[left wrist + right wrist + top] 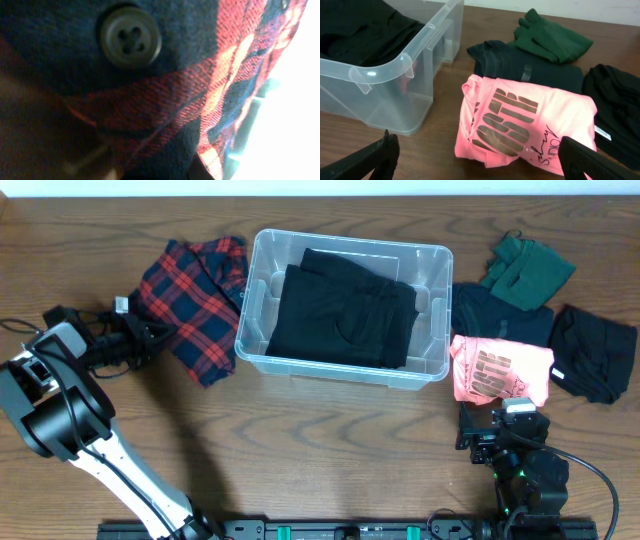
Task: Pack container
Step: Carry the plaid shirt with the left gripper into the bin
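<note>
The clear container (341,369) stands at the table's middle with a folded black garment (345,310) inside; its corner shows in the right wrist view (379,74). A red plaid shirt (195,300) lies left of it. My left gripper (148,336) is at the shirt's left edge. The plaid cloth (165,100) and a dark button (130,36) fill the left wrist view, hiding the fingers. My right gripper (480,162) is open and empty, just in front of a folded pink shirt (530,120), which also shows overhead (500,370).
Right of the container lie a dark folded garment (500,315), a dark green garment (528,268) and a black garment (595,352). These also show in the right wrist view, behind the pink shirt. Cables trail by the left arm.
</note>
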`<action>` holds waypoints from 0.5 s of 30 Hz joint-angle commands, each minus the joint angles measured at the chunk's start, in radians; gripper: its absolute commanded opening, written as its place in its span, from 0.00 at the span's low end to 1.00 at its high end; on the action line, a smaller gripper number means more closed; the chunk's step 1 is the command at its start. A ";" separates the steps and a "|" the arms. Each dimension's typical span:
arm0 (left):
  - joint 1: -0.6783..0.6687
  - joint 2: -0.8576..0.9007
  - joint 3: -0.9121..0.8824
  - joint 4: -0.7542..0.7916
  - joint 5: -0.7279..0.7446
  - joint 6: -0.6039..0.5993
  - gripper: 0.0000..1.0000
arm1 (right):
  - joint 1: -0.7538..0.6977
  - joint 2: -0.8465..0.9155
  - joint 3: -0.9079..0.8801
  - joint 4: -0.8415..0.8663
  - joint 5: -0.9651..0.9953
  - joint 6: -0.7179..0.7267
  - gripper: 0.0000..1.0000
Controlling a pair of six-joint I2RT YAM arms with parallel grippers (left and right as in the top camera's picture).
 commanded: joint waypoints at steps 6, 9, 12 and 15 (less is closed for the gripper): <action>0.022 -0.364 -0.011 -0.100 0.166 0.064 0.06 | -0.008 -0.005 -0.003 0.000 -0.004 -0.002 0.99; 0.021 -0.529 -0.010 -0.095 0.166 0.059 0.06 | -0.008 -0.005 -0.003 0.000 -0.004 -0.002 0.99; 0.010 -0.668 -0.010 -0.092 0.171 0.019 0.06 | -0.008 -0.005 -0.003 0.000 -0.004 -0.002 0.99; -0.026 -0.785 -0.010 -0.089 0.203 0.010 0.06 | -0.008 -0.005 -0.003 0.000 -0.004 -0.002 0.99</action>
